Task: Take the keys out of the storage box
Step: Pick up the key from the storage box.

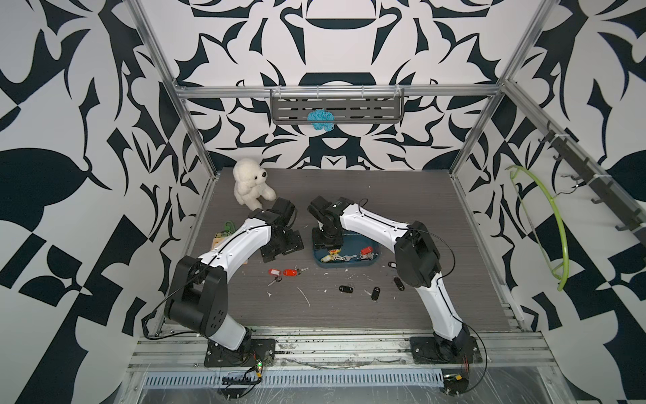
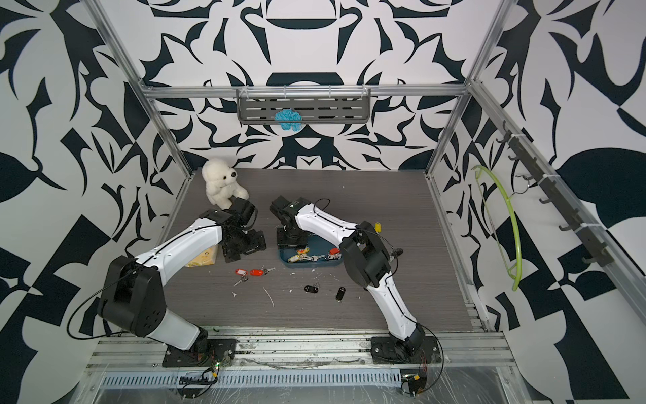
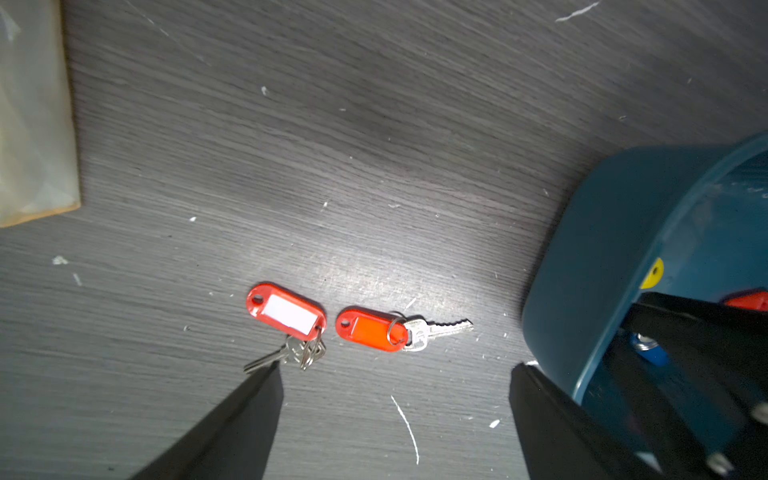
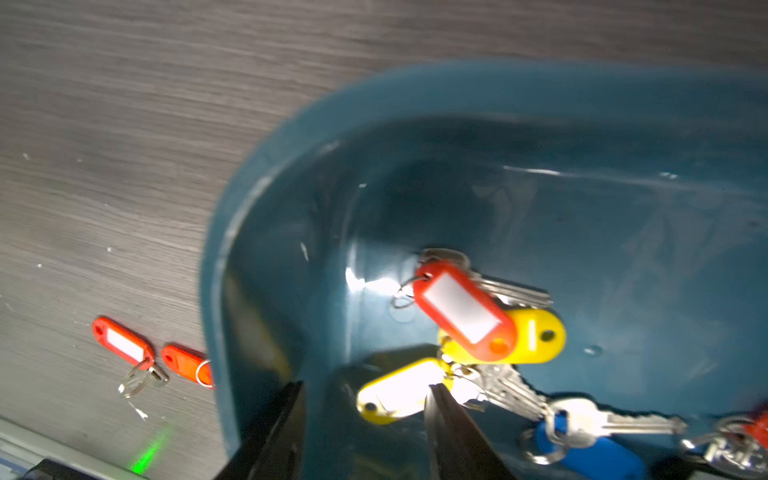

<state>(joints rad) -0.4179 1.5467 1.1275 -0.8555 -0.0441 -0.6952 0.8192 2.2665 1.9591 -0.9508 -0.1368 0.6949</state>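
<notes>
Teal storage box [image 4: 257, 199] holds keys [image 4: 465, 316]; right gripper [image 4: 365, 385] parted above (seemingly empty); left gripper [image 3: 397, 366] wide open.

Storage box [image 1: 349, 265] [image 2: 311, 264]: far left corner hidden under the right gripper in both top views, right gripper's fingers [image 4: 365, 385] largely unseen there. Right wrist view: box rim blurred; blue-tagged key [image 4: 590, 455], inside the box, cut by the frame edge.
</notes>
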